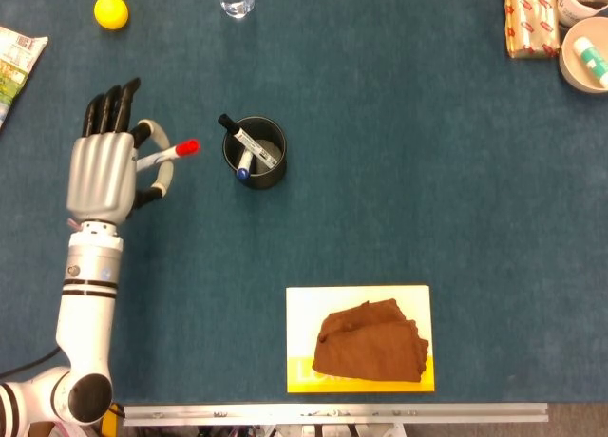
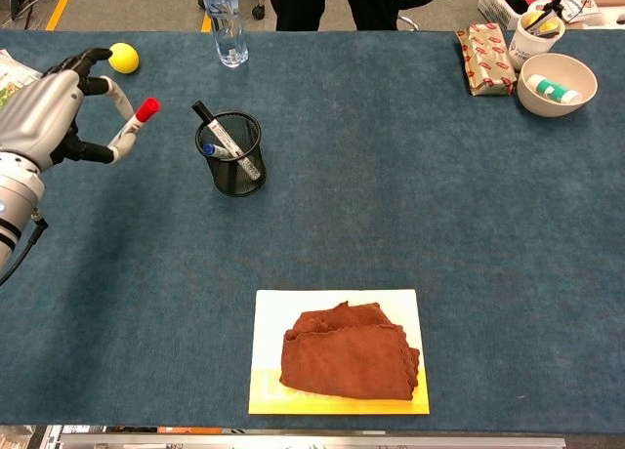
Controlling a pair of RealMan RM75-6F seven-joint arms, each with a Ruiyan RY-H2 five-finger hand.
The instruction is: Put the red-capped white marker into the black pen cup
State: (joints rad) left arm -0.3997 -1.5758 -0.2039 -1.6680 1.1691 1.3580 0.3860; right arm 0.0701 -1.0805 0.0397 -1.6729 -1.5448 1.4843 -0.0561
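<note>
My left hand (image 1: 106, 166) (image 2: 49, 117) holds the red-capped white marker (image 1: 171, 154) (image 2: 135, 125) above the table, pinched between thumb and a finger, red cap pointing right toward the cup. The black mesh pen cup (image 1: 255, 153) (image 2: 233, 154) stands a short way to the right of the marker tip and holds two other markers. My right hand shows in neither view.
A yellow ball (image 1: 111, 11) and a clear bottle (image 2: 222, 20) sit at the back left. A brown cloth (image 1: 371, 341) lies on a yellow-edged white board (image 1: 304, 304) near the front. A bowl (image 2: 557, 83) and a snack packet (image 2: 484, 45) occupy the back right.
</note>
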